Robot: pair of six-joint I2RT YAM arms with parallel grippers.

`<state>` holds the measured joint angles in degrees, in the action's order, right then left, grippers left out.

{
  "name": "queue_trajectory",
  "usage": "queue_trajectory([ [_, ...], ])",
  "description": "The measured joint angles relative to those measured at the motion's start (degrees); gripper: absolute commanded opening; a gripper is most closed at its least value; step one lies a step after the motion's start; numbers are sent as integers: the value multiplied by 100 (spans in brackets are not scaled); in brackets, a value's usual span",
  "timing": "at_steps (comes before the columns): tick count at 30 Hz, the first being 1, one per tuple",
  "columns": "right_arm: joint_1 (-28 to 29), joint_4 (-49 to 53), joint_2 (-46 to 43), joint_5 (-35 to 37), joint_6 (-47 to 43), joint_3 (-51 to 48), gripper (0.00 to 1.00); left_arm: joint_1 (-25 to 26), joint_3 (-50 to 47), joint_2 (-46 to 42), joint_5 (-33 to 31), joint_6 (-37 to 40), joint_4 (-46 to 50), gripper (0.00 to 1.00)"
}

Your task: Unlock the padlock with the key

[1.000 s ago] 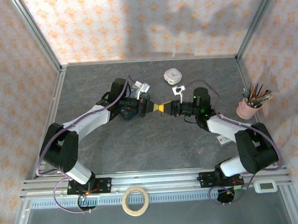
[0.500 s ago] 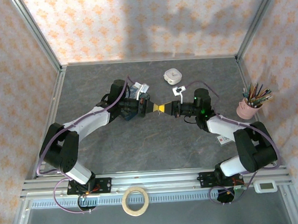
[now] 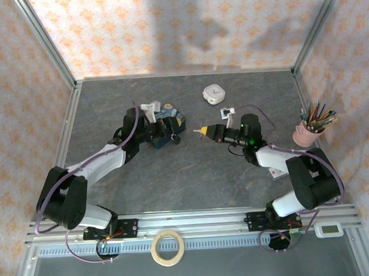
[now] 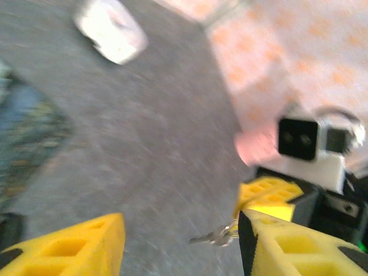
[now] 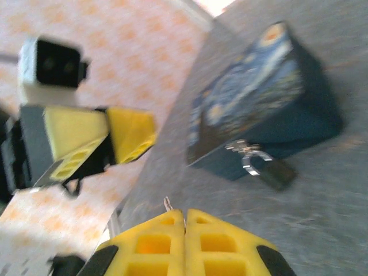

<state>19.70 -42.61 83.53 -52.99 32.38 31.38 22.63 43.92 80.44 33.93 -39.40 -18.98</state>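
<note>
The padlock [image 5: 273, 169] is hanging by its thin shackle from the clasp on the front face of the blue Starry-Night tin [image 5: 253, 109], its dark body lying on the table against the tin's lower edge. The key [image 5: 167, 203] is sitting pinched in the right gripper [image 5: 184, 215], whose yellow fingers are pressing flat together with only a sliver of metal poking out. It is hovering off the clasp side of the tin, apart from the lock. The left gripper [image 4: 178, 241] is standing wide apart beside the tin and gripping nothing.

Judged risks are as follows. The padlock is dangling free with nothing steadying it, so any push from the key is likely to swing it aside or shove the tin rather than seat the blade. The key is held by very little metal, so off-axis contact could twist it in the pads or knock it out. The keyhole's facing cannot be told from these views, so misalignment is a live concern. Both wrist views are blurring, which is making fine aim harder to confirm.

No writing is legible anywhere. The tin is showing only its painted pattern, and a small red mark on the right arm is too small to read. A white rounded-square case [image 3: 214, 94] is lying beyond the tin toward the far wall, and a pink pencil cup [image 3: 306, 133] is standing well off to the tin's right.
</note>
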Motion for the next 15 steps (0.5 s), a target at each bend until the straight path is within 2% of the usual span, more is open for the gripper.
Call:
queue_trajectory([
  [4,-4,168,-7,970,149,-107,0,656,-721,-361,-1657,-494,-142,52],
  [7,-4,164,-85,1523,258,-238,0,1276,-1014,-389,-2599,-907,-151,52],
  [10,-4,144,-295,2024,382,-411,0,1545,-1143,-229,-3191,-1338,-234,53],
  [15,-2,92,-660,2612,470,-555,0,1558,-1141,444,-3751,-1871,-509,54],
])
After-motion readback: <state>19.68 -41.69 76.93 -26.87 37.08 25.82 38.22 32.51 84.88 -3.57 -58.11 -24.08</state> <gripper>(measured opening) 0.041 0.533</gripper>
